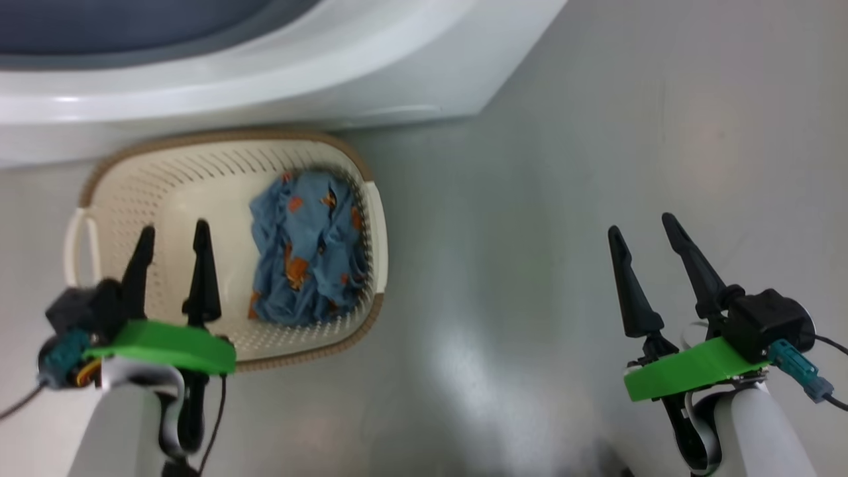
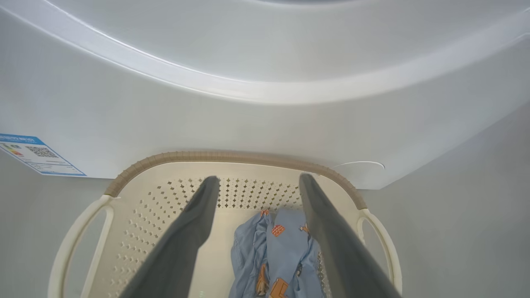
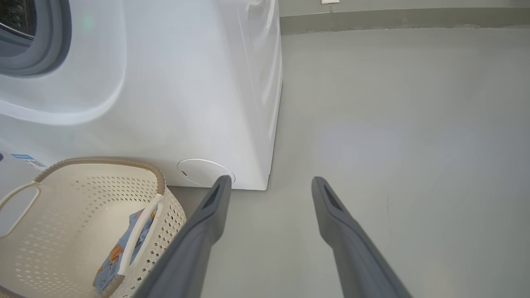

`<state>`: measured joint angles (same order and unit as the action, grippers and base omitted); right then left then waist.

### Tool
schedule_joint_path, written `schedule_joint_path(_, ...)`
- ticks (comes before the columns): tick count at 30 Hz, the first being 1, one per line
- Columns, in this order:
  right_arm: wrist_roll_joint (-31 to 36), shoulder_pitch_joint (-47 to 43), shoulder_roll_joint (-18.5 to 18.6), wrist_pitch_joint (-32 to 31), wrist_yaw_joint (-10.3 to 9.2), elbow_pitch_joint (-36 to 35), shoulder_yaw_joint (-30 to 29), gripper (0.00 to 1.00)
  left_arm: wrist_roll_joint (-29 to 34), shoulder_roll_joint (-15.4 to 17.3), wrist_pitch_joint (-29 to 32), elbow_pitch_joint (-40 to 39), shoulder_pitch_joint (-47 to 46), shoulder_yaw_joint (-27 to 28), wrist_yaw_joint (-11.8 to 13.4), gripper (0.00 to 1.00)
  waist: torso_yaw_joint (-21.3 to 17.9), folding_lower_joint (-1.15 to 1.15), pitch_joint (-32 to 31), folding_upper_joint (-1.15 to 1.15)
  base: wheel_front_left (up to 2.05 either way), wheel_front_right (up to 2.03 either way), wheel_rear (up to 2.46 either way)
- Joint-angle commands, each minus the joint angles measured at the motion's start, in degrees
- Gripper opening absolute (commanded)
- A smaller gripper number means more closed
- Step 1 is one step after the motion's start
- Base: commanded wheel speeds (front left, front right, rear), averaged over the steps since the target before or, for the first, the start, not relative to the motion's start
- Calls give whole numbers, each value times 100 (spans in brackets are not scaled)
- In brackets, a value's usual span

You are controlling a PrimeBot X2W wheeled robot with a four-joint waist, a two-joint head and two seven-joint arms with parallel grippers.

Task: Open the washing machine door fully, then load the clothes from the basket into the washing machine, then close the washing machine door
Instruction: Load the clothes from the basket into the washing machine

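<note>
Grey floor point(image 1: 530, 232) — blue-edged label point(image 2: 39, 156) on washing machine point(image 2: 265, 124), print illegible — left pincer point(image 1: 173, 226), right pincer point(image 1: 641, 223) agape, empty

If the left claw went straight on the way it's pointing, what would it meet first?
Probably the far wall of the basket, just under its brown rim; the washer stands close behind. The left claw is open; depth is hard to judge.

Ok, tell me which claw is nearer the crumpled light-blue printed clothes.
Left. The left claw is open above the cream-white perforated plastic basket, just beside the light-blue printed clothes lying in it. The right claw is open over the grey floor, well clear of the basket.
</note>
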<state>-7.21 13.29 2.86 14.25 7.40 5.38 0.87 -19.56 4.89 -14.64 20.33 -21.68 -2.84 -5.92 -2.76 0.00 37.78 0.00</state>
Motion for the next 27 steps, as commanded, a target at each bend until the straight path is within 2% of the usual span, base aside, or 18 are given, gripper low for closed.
schedule_joint_path(1, -51, -16, 1, 67, 9, -93, 159, 100, 5, 185, -36, 36, -89, 153, -37, 100, -165, 0, 407, 0, 0, 0, 0)
schedule_joint_path(8, -106, 114, 1, 72, 9, -130, 235, 100, -58, 274, -36, 776, -701, -25, -122, 100, -297, 0, 737, 0, 0, 0, 0)
schedule_joint_path(13, -130, 184, 1, 73, 9, -151, 295, 100, -79, 388, -7, 1381, -1203, -402, -148, 100, -339, 0, 968, 0, 0, 0, 0)
schedule_joint_path(19, -212, 311, 1, 74, 9, -181, 437, 100, -401, 542, 80, 2064, -1728, -829, -155, 100, -444, 0, 1177, 0, 0, 0, 0)
schedule_joint_path(27, -305, 326, 1, 74, 9, -182, 487, 100, -758, 741, 266, 2699, -2196, -1667, -156, 100, -536, 0, 1423, 0, 0, 0, 0)
